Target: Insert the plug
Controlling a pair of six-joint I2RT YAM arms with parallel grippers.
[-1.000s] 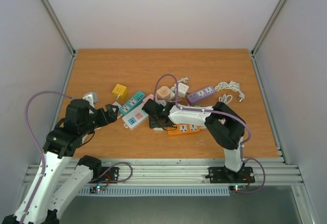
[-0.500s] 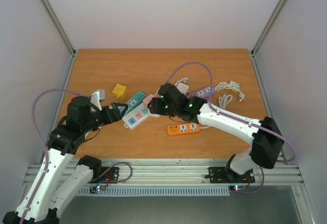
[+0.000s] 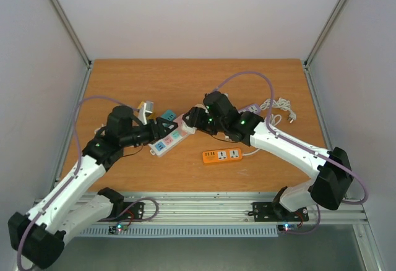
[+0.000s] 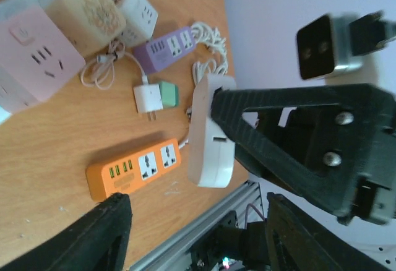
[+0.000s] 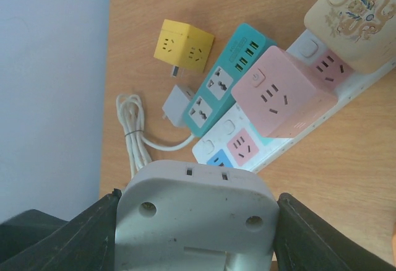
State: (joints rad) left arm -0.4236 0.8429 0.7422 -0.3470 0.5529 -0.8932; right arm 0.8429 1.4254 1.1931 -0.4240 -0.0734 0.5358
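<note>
**Top view.** Wooden table [image 3: 272,85]. Left gripper [image 3: 162,127] and right gripper [image 3: 197,117] face each other, close together, over a white multi-socket strip [image 3: 162,144]. An orange strip [image 3: 221,155] lies apart, nearer the bases. What the right gripper carries cannot be made out here.

**Left wrist view.** Left gripper's fingers are spread wide, with nothing between them. Opposite, a black finger of the right gripper presses on a white plug [image 4: 209,132], held clear of the table (prongs not visible). On the table behind: a purple strip [image 4: 164,48] and a small white-and-green adapter [image 4: 154,96].

**Right wrist view.** Right gripper is closed on the white plug, a finger against each side. On the table beyond: the white strip, a teal strip [image 5: 226,79] beside it, a pink cube socket [image 5: 284,94] sitting on the white strip, and a yellow cube [image 5: 184,45].
</note>
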